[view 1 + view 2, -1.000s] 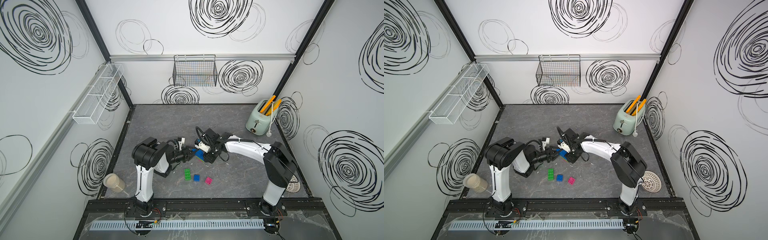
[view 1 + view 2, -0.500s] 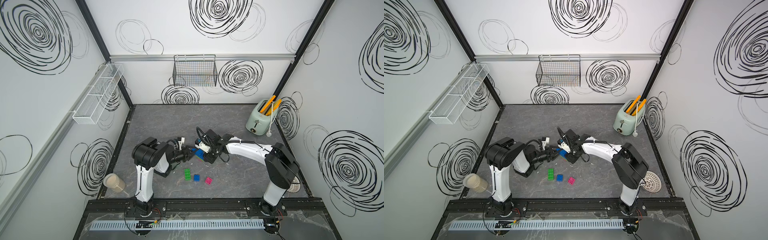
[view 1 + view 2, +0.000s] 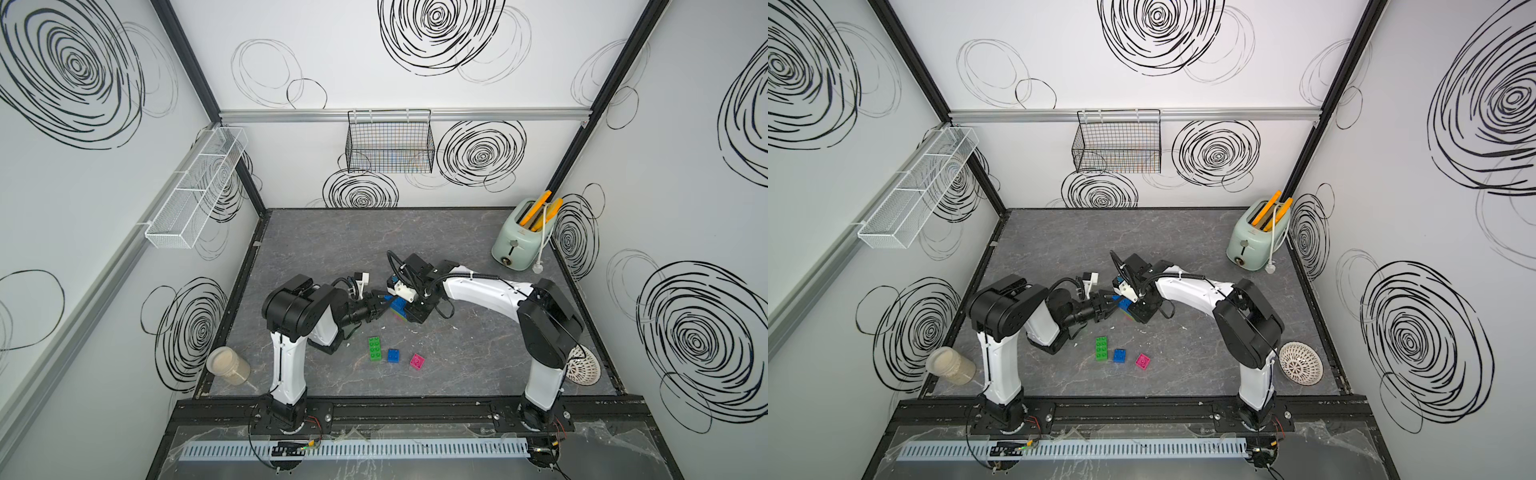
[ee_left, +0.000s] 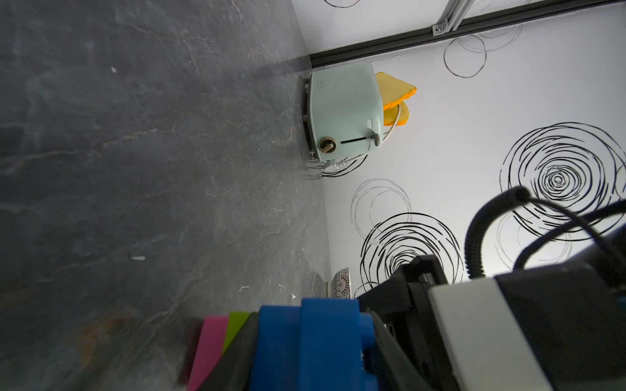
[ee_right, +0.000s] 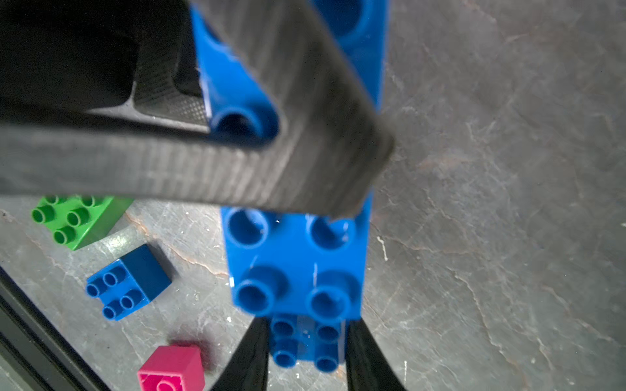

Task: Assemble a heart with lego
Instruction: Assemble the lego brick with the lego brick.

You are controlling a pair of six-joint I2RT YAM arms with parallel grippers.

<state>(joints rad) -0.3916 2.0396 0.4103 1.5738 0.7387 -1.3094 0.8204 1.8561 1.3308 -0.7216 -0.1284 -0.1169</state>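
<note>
Now left end effector [image 3: 384,305] clamped on half-built heart [image 3: 398,309], middle of desk [image 3: 478,249]. Then right end effector [image 5: 310,342] straddling top blue brick [image 5: 294,264], gripping or not, cannot tell. Step: pressing brick home, I reckon. Next calls for fetching green brick [image 3: 375,348] (small blue brick [image 3: 393,355], pink brick [image 3: 417,361] alongside).

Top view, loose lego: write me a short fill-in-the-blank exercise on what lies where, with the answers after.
The oblong loose brick is ___.
The square brick between it and the pink brick is ___.
The left claw and the right claw meet at the partial heart, leaving ___ bricks loose on the table.
Missing words: green; blue; three.
</note>
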